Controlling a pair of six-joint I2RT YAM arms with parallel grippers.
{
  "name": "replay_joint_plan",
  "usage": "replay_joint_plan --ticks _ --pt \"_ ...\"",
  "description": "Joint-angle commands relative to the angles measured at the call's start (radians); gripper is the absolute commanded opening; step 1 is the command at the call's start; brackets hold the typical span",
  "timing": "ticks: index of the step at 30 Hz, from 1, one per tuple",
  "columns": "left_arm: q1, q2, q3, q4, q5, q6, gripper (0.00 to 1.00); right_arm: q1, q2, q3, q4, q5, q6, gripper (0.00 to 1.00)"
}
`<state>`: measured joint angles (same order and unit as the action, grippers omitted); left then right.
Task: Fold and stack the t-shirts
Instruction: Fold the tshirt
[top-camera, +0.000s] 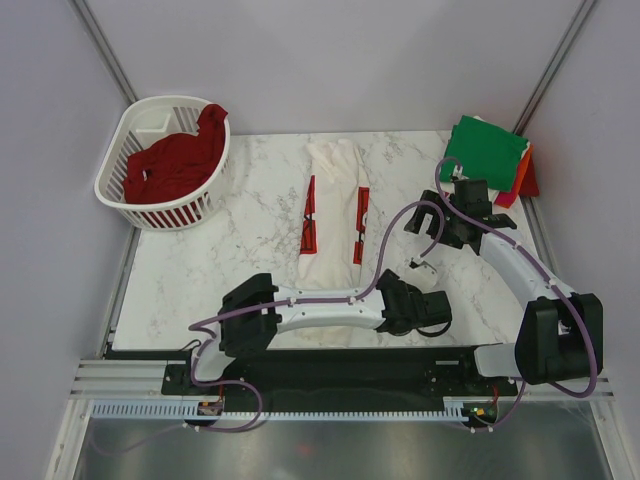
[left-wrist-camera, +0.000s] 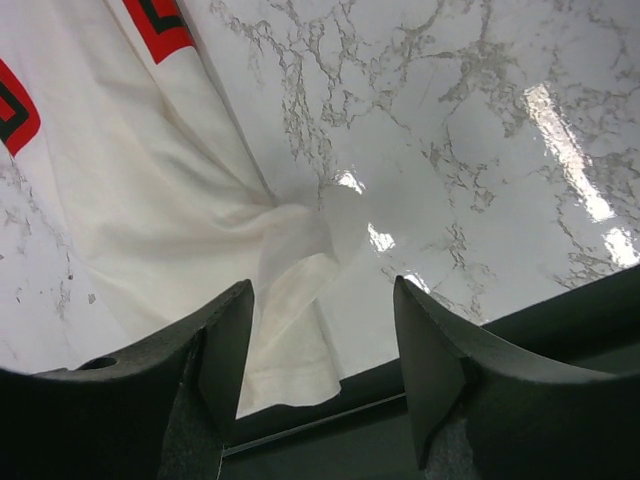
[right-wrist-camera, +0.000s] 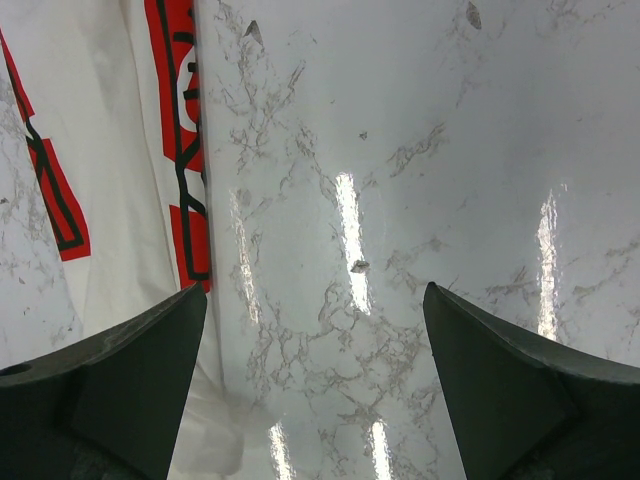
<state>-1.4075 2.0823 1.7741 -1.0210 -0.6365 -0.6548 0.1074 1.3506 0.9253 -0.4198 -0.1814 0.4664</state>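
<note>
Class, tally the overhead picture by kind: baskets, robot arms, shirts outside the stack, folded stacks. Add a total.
Basket: 1
Robot arms: 2
Loose shirts, white t-shirt and dark red shirt: 2
Folded stack: 1
Total: 6

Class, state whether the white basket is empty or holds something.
Not empty: a dark red t-shirt lies bunched inside the basket, one part draped over its far right rim.

Near hem of white t-shirt (top-camera: 335, 200) under left arm (top-camera: 320, 308)
</note>
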Motion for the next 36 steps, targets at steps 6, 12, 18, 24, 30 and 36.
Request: replay_joint_plan --ticks 6,12,18,24,30,36 --pt "0.013 0.09 0.036 -0.021 -0.091 0.038 0.65 -0.005 -0.015 0.033 0.009 0.01 -0.011 0.98" --pt "0.031 0.116 0.048 -0.021 -0.085 0.04 0.61 -0.005 -0.01 0.032 0.01 0.011 -0.015 0.98" --pt "0.036 0.14 0.025 -0.014 -0.074 0.017 0.45 -0.006 -0.004 0.026 0.01 0.016 -0.017 0.98" --pt "0.039 0.131 0.018 -0.017 -0.092 0.024 0.02 -0.006 -0.001 0.023 0.009 0.019 -0.021 0.98" --pt "0.044 -0.077 -0.018 -0.102 -0.167 0.009 0.02 -0.008 0.001 0.023 0.012 0.005 -0.018 0.98" --pt "0.045 -0.211 -0.021 -0.442 -0.279 -0.19 0.02 -0.006 0.005 0.023 0.013 -0.021 -0.012 0.98"
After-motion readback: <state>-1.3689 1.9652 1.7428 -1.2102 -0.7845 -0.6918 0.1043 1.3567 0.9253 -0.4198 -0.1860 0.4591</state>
